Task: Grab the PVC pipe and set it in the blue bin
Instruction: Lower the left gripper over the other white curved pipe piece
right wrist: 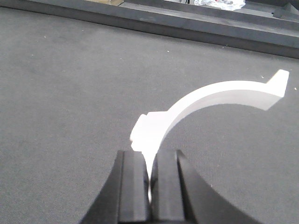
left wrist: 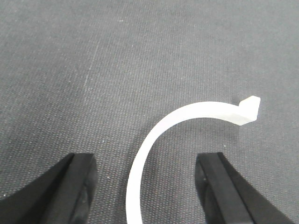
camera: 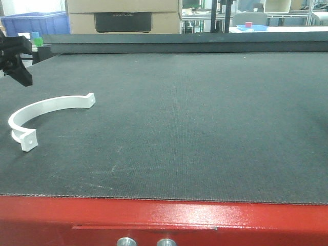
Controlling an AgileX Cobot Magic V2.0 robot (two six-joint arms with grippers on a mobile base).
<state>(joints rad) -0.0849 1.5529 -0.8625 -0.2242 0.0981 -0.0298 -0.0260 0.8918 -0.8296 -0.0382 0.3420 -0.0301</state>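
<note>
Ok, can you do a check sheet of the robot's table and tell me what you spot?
Surface: dark mat with a red front edge; no spills seen.
Job's things: one white curved pipe piece lies flat at the mat's left. A second white piece is held off the mat. The blue bin stands behind the table, far left.
Clutter: small coloured blocks at the back left.
Grippers: left gripper is open above the lying piece, not touching it. Right gripper is shut on the second white piece.
Cables: nothing seen.
Surroundings: cardboard box and a blue tray holding a red block, far behind.
</note>
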